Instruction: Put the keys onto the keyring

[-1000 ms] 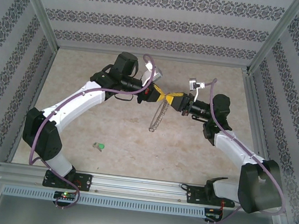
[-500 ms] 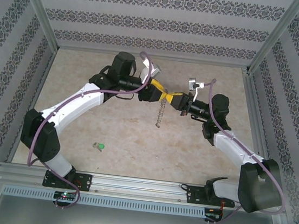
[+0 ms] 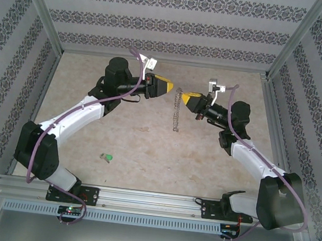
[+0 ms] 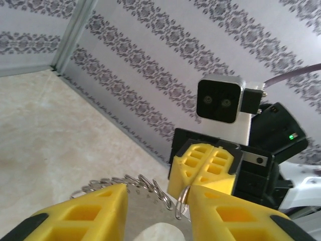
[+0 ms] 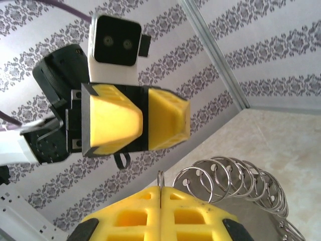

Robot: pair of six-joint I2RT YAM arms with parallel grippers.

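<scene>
Right gripper [image 3: 183, 94]: pinches the keyring [image 3: 177, 112] at its top.
Left gripper [image 3: 170, 87]: we see it parted, just beside keyring.
Key [image 3: 107, 158]: seemingly green, well apart from keyring.

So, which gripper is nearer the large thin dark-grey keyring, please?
Right: the right gripper pinches the keyring at its top; the left gripper hangs beside it, not touching.

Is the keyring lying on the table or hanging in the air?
Hanging. The right gripper is shut on the keyring, which dangles below it.
</scene>
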